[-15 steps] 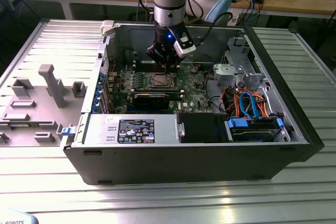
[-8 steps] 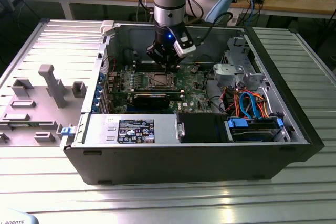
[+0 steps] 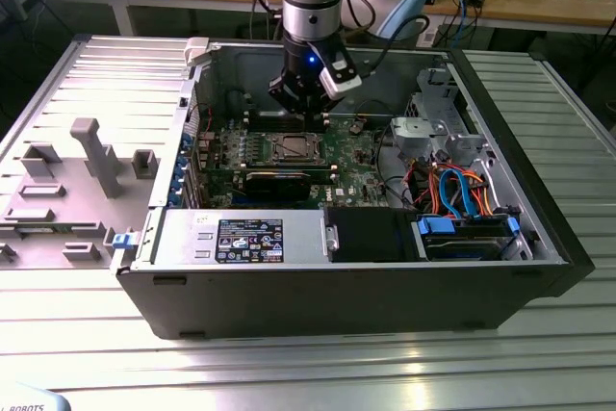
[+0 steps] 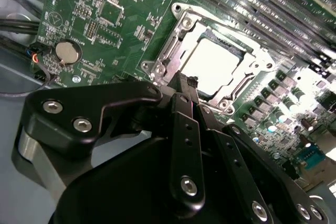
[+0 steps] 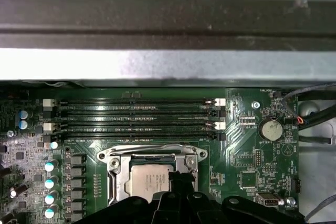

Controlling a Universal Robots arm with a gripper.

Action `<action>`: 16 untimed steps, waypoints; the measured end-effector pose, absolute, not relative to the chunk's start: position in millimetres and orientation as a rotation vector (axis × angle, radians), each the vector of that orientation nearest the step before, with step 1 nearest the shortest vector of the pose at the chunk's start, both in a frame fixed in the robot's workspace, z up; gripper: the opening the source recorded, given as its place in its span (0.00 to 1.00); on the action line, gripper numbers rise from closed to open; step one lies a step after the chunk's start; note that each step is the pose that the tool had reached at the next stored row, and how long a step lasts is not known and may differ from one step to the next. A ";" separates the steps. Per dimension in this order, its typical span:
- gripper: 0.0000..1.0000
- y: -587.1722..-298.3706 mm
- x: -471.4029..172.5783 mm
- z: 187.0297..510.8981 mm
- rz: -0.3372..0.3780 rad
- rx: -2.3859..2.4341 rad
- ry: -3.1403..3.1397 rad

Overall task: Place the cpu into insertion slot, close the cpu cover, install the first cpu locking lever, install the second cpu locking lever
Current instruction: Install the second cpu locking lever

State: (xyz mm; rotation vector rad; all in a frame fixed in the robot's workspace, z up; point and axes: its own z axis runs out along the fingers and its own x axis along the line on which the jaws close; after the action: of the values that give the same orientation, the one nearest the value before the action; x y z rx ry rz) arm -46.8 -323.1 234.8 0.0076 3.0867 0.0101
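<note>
Gripper: hangs low inside the open PC case, just above the green motherboard, beside the socket's far edge in the exterior view. Fingers drawn together to a narrow stance (black fingertips look closed with nothing visible between them); in the second wrist view the tips sit right at the edge of the socket frame, though whether they touch it can't be told.

Cpu: silvery-grey top, lies flat in the insertion slot; seen in both wrist views, and in the exterior view as a pale square approx. mid-board.

Cpu cover: silver frame plate lies down around the chip, its window showing the chip's top. Lever wires run along the frame sides; whether they are latched can't be told.

Other items: four long memory slots next to the socket; round coin battery near the board's corner; black graphics card just beside the socket, on its near side; orange and blue cables toward the exterior view's right; grey slatted table under the case.
</note>
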 end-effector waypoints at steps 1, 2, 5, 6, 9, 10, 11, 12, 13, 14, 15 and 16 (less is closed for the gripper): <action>0.11 -324.5 -46.8 234.7 0.010 0.008 3.087; 0.11 -325.8 -46.8 234.7 0.010 0.008 3.087; 0.11 -329.6 -46.8 234.6 0.010 0.008 3.087; 0.11 -331.5 -46.8 234.5 0.010 0.008 3.087; 0.11 -336.5 -46.8 234.2 0.010 0.008 3.087; 0.11 -337.9 -46.8 234.1 0.010 0.008 3.087; 0.11 -339.6 -46.7 234.0 0.010 0.008 3.087; 0.11 -341.2 -46.7 233.9 0.010 0.008 3.087; 0.11 -343.3 -46.8 233.8 0.010 0.008 3.087; 0.11 -345.1 -46.8 233.6 0.010 0.008 3.087; 0.11 -349.3 -46.8 233.5 0.010 0.008 3.087; 0.11 -353.9 -46.8 233.4 0.010 0.008 3.087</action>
State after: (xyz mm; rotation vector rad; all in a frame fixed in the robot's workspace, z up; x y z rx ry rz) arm -46.8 -353.9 233.4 0.0076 3.0867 0.0098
